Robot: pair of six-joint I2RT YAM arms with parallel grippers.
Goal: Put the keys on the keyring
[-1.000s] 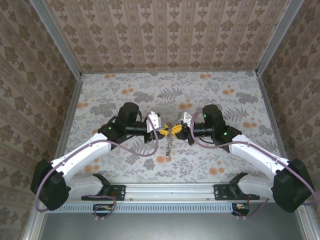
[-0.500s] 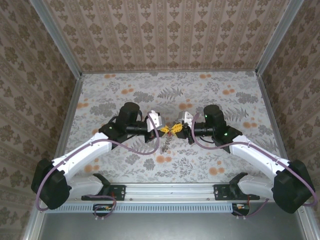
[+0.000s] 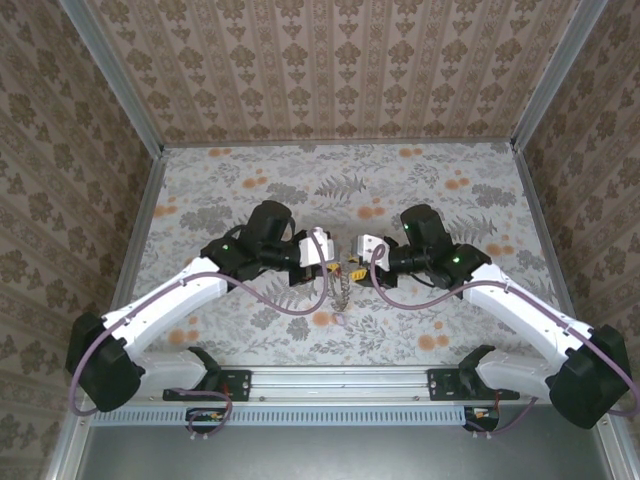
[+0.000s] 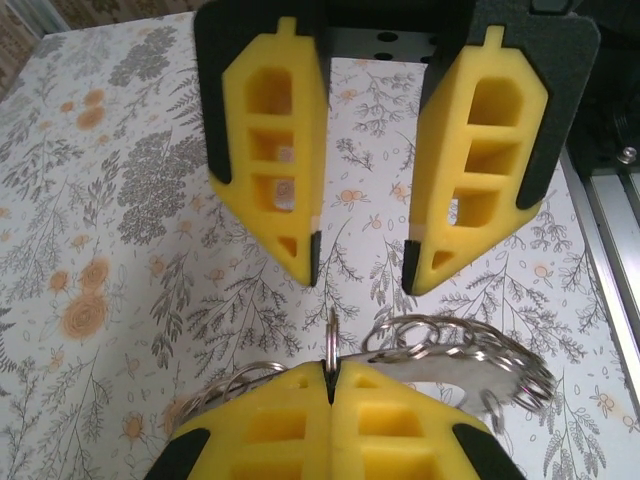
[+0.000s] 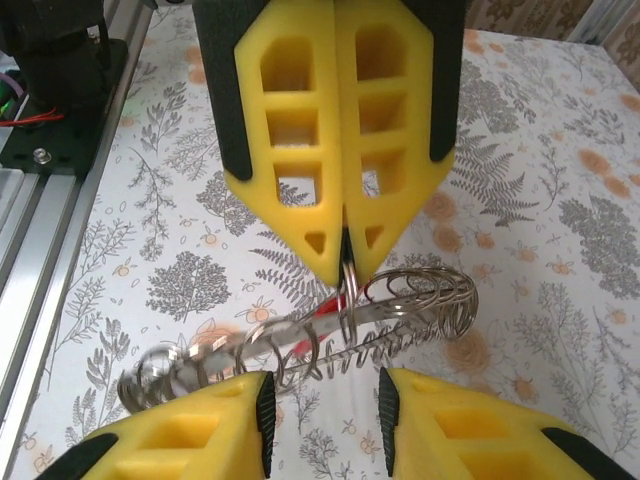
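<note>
The keyring (image 5: 400,310) is a grey chain of linked metal rings, held above the table. My left gripper (image 4: 330,372) is shut on one upright ring of it, and it also shows from the front (image 5: 345,262). The keys show as a small red piece (image 5: 325,308) on a flat silver strip among the rings. My right gripper (image 5: 323,400) is open just short of the chain, with nothing between its fingers; it faces the left gripper, fingertips apart (image 4: 360,270). From above, the two grippers (image 3: 325,262) (image 3: 358,262) nearly meet, and the keyring (image 3: 341,296) hangs limp below them.
The floral table top (image 3: 450,190) lies beneath both arms. A metal rail (image 3: 340,378) runs along the near edge, and patterned walls close in the left, right and far sides. Purple cables (image 3: 290,305) loop off both arms.
The right gripper, shut a second ago, has opened and let go of the chain. The left gripper has finished closing on it. The chain now hangs from the left gripper.
</note>
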